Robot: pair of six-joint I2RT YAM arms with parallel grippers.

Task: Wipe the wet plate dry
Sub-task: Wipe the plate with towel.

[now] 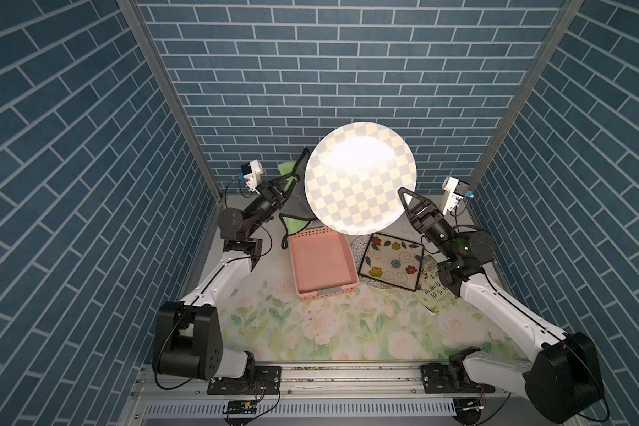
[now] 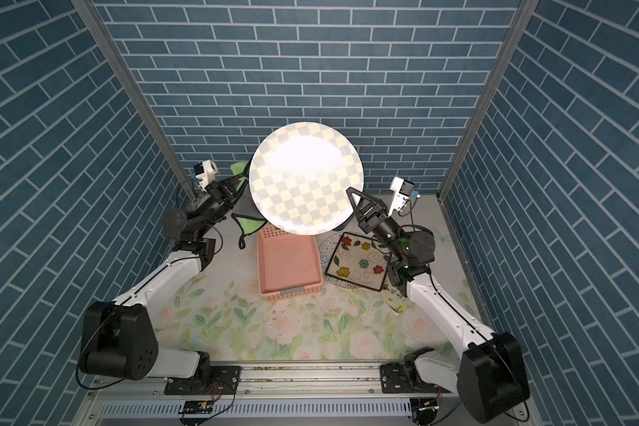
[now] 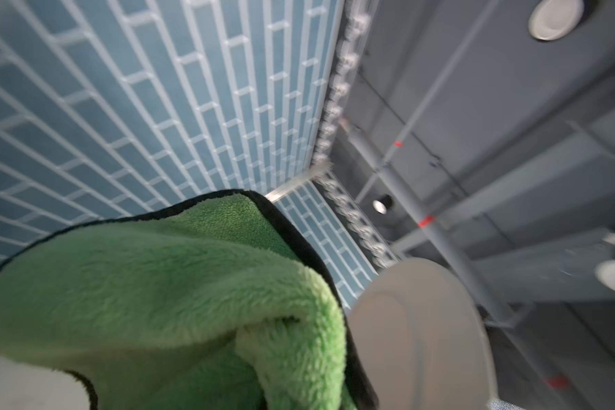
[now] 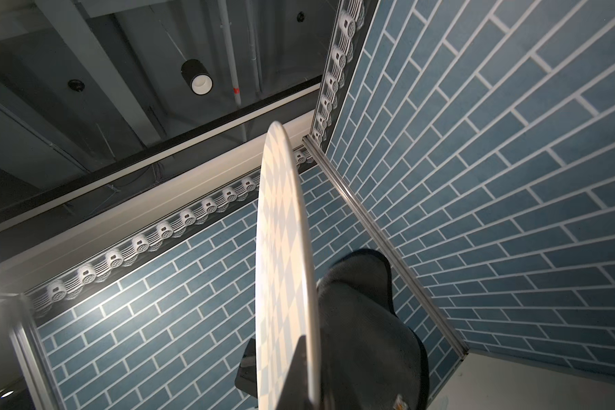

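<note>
Blue-cream checkered plate (image 1: 360,184) hung raised above worktop (image 1: 273,332), right claw (image 1: 403,194) clamped on rim; left claw (image 1: 287,184) gripped green cloth (image 1: 296,221) behind it.

I count three plates: one checked round plate (image 1: 360,191), one square flowered plate (image 1: 391,262), and one speckled round plate (image 1: 358,248) beneath the square one. I see one pink basket (image 1: 310,296), one green cloth (image 1: 296,223) with a dark backing, and one printed booklet (image 1: 432,291). There is one flowered worktop (image 1: 347,332). My arms number two: one left arm (image 1: 218,280) and one right arm (image 1: 495,298).
</note>
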